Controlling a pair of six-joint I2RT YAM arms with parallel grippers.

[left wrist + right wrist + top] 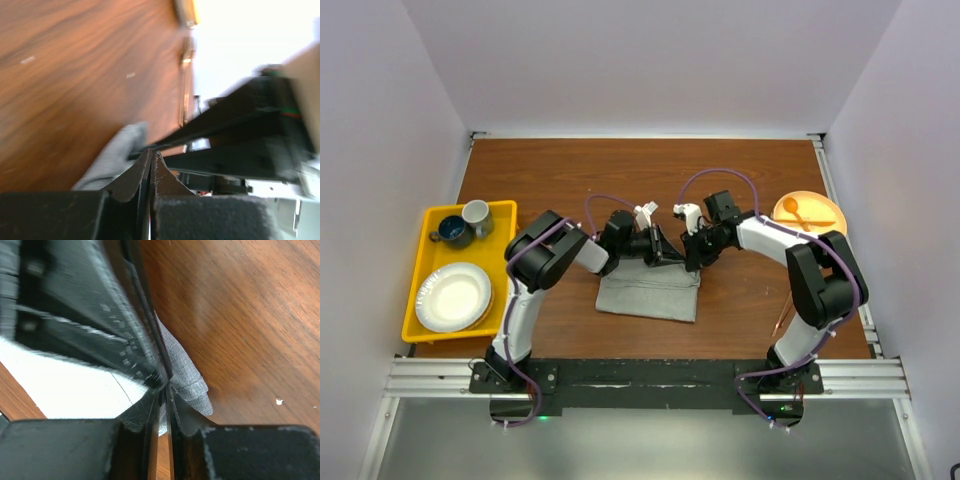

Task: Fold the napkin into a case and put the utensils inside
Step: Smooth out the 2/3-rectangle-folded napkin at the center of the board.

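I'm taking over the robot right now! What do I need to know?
Left gripper: shut, pinching the napkin at its far edge.
Right gripper: shut on the same edge, close beside the left one.
Napkin: lying on the table between the arms as a wide rectangle, not yet narrow.
Utensils: copper-coloured, on the table to the right of the napkin, untouched.
To do: finish folding, then slip the utensils inside.

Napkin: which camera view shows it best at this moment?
Top external. It shows nearly all of the napkin as a flat grey rectangle. The left wrist view catches only a blurred grey corner beside the left fingers; the right wrist view shows one bunched corner at the right fingers.
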